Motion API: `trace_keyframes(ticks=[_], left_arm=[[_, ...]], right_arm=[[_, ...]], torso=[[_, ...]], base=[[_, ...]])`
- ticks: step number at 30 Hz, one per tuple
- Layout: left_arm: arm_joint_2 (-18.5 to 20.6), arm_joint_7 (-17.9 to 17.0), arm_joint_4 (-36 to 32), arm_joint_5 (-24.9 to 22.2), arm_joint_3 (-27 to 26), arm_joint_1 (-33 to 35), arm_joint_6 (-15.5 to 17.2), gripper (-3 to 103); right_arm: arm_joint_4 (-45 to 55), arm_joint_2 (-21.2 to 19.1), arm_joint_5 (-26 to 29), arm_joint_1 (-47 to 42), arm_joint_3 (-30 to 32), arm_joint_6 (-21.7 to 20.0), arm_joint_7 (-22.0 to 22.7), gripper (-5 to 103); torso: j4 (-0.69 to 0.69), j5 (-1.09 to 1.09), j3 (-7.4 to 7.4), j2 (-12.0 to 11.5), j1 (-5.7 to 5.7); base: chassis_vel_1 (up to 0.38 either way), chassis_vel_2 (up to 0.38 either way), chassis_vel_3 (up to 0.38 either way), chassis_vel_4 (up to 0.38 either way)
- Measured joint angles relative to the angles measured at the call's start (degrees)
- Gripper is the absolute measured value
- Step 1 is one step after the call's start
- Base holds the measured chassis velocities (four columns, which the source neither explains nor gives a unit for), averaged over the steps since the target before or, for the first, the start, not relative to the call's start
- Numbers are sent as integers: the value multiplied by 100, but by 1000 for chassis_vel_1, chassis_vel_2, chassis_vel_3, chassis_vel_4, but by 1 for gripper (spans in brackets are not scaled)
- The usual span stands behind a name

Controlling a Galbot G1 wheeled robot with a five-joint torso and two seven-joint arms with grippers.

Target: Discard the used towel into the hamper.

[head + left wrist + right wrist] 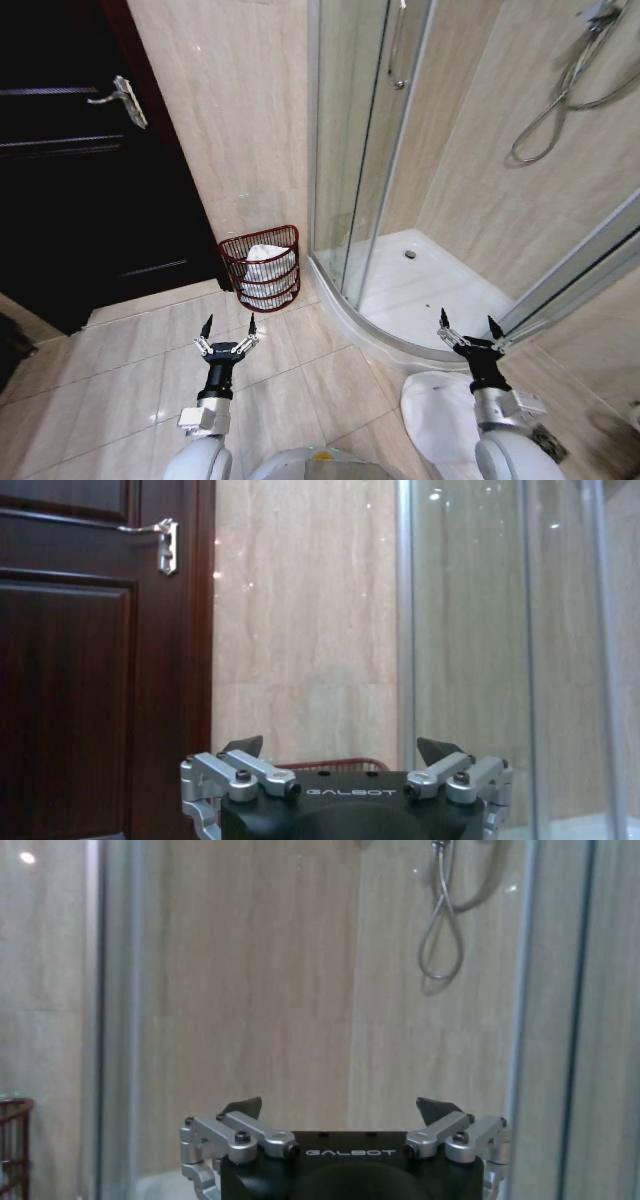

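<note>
The hamper (262, 268), a dark red wire basket, stands on the floor against the beige wall, between the dark door and the shower. A white towel (266, 262) lies inside it. My left gripper (229, 326) hovers open and empty over the floor tiles, a short way in front of the hamper. In the left wrist view that gripper (340, 748) points at the wall, with the hamper's rim (330, 764) just past it. My right gripper (467, 326) is open and empty in front of the shower tray; the right wrist view has it (340, 1108) facing the shower glass.
A dark wooden door (70, 150) with a metal handle stands at the left. The glass shower enclosure (380, 150) with its white tray (430, 290) takes up the right. A white rounded object (440, 405) lies on the floor by my right arm.
</note>
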Motion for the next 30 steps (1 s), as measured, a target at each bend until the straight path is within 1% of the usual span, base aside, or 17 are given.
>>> trace_keyframes(ticks=[3, 4, 6, 7, 11, 18, 25, 30], left_arm=[[-1, 0, 0, 28, 7, 6, 0, 100], [-4, 0, 0, 37, 11, 5, -1, 100], [-29, -9, 0, 46, 31, -8, 7, 100], [-54, -20, 0, 60, 46, -21, 16, 100], [-90, -39, -4, 127, 106, -26, 48, 100], [-93, -64, 37, 249, 226, -34, 95, 100], [-88, -68, 111, 323, 277, -51, 104, 100], [-89, -62, 175, 306, 217, -87, 70, 100]], right_arm=[[0, -7, 52, -38, 54, 24, -14, 100], [6, -9, 105, -61, 67, 46, -37, 100], [23, -16, 223, -102, 74, 99, -59, 100], [22, -18, 275, -107, 84, 134, -64, 100], [-58, -19, 299, -56, 188, 185, -52, 100], [-203, -19, 369, -62, 381, 202, 101, 100], [-358, -22, 456, -113, 467, 229, 126, 100], [-419, -20, 536, -119, 477, 192, 80, 100]], torso=[[0, 1, 0, 0, 0], [0, 2, 0, 0, 0], [-1, -2, 0, 0, 0], [0, 1, 0, 0, 0], [0, -1, 0, 0, 0], [0, -1, 0, 0, 0], [0, 0, 0, 0, 0], [0, -1, 0, 0, 0]], base=[[-135, -133, 116, 135], [-128, -135, 105, 94], [-118, -89, 106, 78], [-36, -62, 84, 62], [-19, -41, 36, 21], [-18, -27, -59, -41], [-81, -67, -55, -67], [-108, -87, -79, -86]])
